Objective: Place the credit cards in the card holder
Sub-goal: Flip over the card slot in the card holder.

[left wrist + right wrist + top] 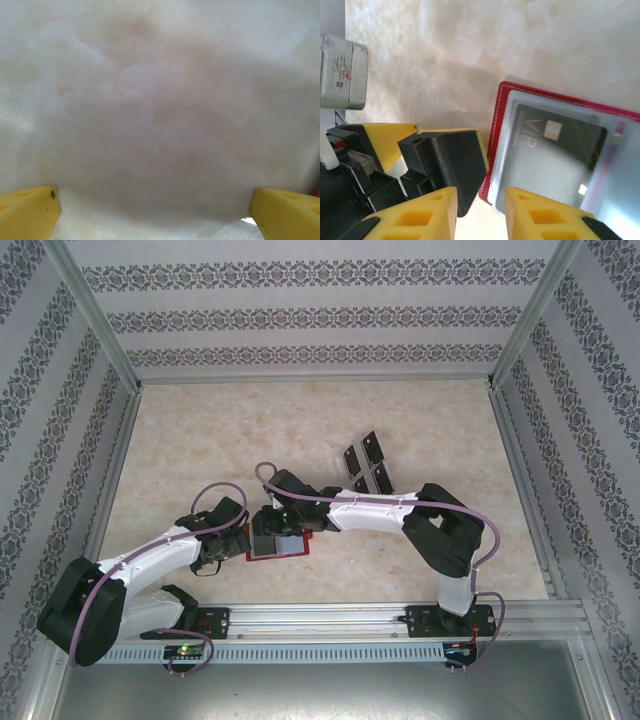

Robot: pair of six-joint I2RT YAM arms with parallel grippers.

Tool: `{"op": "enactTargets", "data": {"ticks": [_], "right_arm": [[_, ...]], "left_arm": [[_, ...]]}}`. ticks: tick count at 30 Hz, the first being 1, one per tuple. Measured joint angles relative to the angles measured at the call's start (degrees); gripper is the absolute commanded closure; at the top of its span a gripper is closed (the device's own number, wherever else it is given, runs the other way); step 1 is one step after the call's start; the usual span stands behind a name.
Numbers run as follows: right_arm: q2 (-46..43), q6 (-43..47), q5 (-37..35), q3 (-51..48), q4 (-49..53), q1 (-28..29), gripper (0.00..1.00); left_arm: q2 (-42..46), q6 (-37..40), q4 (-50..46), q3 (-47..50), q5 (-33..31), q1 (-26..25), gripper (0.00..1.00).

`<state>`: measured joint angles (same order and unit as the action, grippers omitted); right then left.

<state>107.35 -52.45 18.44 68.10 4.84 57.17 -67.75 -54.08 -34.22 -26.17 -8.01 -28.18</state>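
Note:
The card holder [283, 545], a red wallet, lies open on the table between the two arms. Its clear pocket [560, 165] holds one black credit card [555, 145] marked VIP. My right gripper [480, 212] hovers open over the wallet's left edge with nothing between its yellow fingertips. My left gripper [235, 540] is open too, and one of its black-backed fingers [447, 162] rests against the wallet's left edge. In the left wrist view the left gripper [155, 220] has only blurred table between its wide-set fingers. Several loose black cards [366, 463] lie behind the right arm.
Patterned walls [320, 315] enclose the table on three sides. A metal rail [330, 625] with both arm bases runs along the near edge. Bare marble tabletop [200, 440] spreads to the far left and the far right.

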Motion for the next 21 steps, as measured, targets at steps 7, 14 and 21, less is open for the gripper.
{"op": "enactTargets", "data": {"ticks": [7,14,21], "right_arm": [[-7.1,0.4,-3.1,-9.0,1.4,-2.9,0.55],[-9.3,0.0,-4.6,-15.5,2.5,-3.0,0.51],[-9.3,-0.1,-5.1,-16.3,2.3,-3.0,0.5]], "left_arm": [[0.0,0.0,0.0,0.0,0.0,0.0,0.0],[0.0,0.0,0.0,0.0,0.0,0.0,0.0],[0.0,0.0,0.0,0.0,0.0,0.0,0.0]]}}
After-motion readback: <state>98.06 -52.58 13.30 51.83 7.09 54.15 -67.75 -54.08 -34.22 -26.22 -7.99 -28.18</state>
